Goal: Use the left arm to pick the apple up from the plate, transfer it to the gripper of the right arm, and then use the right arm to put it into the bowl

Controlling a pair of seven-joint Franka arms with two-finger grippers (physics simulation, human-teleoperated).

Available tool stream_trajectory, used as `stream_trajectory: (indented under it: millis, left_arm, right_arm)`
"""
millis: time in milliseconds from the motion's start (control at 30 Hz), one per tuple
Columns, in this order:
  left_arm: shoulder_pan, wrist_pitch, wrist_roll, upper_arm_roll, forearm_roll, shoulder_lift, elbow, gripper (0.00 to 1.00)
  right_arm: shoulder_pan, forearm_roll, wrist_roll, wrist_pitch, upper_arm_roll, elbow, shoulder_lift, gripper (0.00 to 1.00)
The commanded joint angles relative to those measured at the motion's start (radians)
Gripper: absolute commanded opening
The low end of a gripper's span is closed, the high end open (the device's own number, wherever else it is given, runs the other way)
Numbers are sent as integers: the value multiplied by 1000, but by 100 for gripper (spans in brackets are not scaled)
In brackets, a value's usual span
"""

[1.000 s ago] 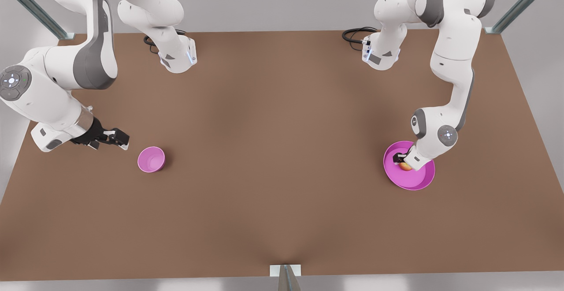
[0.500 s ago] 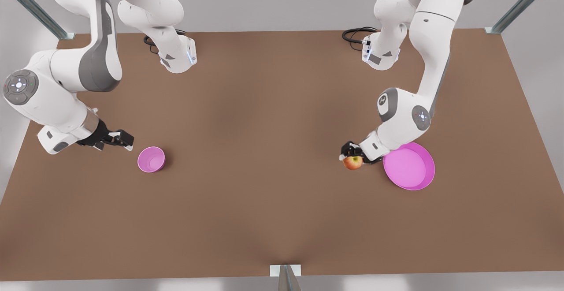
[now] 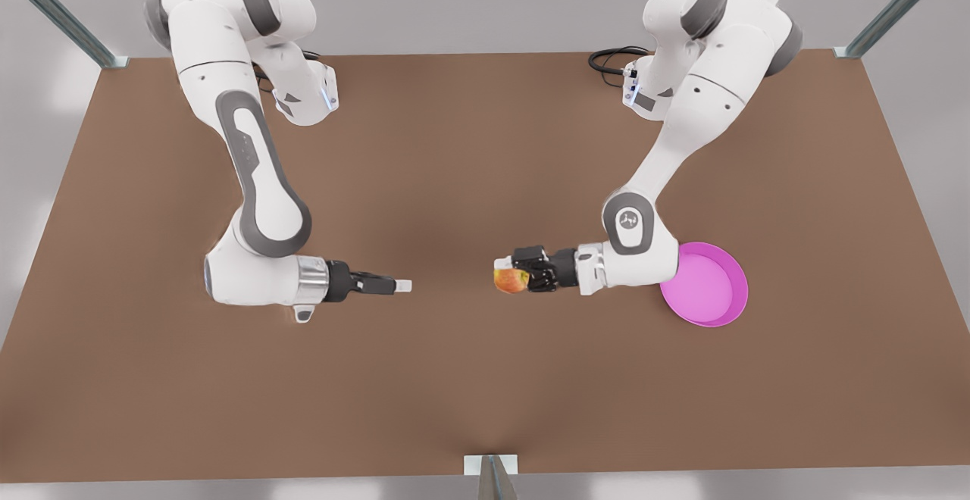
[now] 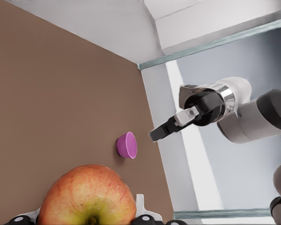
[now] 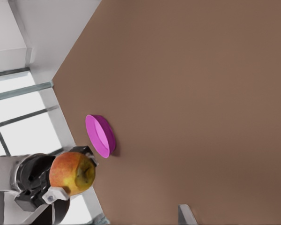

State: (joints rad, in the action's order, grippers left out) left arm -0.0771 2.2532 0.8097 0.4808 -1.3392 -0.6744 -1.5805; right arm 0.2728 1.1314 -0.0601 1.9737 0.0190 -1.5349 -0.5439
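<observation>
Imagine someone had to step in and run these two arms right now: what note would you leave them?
Left gripper: shut on the apple, held out sideways above mid-table, facing the other arm.
Right gripper: pointing at the apple across a gap. It is open.
Plate: on the table at the front view's right, behind the left arm, with no apple on it.
Bowl: standing on the table, seen in the left wrist view.
Done: apple picked off the plate and brought to the handover spot.
Left: close the gap, pass the apple to the right gripper, release, then drop it in the bowl.

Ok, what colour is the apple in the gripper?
Yellow with a red-orange blush; the apple shows best in the left wrist view.
</observation>
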Motion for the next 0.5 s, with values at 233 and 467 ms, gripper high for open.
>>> stream_trajectory:
  millis: [233,467]
  left_arm:
    - [-4,-69,1539,61,-149,-166,145,67]
    - [-4,-69,1560,104,-193,-218,172,67]
  right_arm:
    - [20,367,333,215,27,-25,-48,100]
    - [-30,576,835,50,67,-163,-48,100]
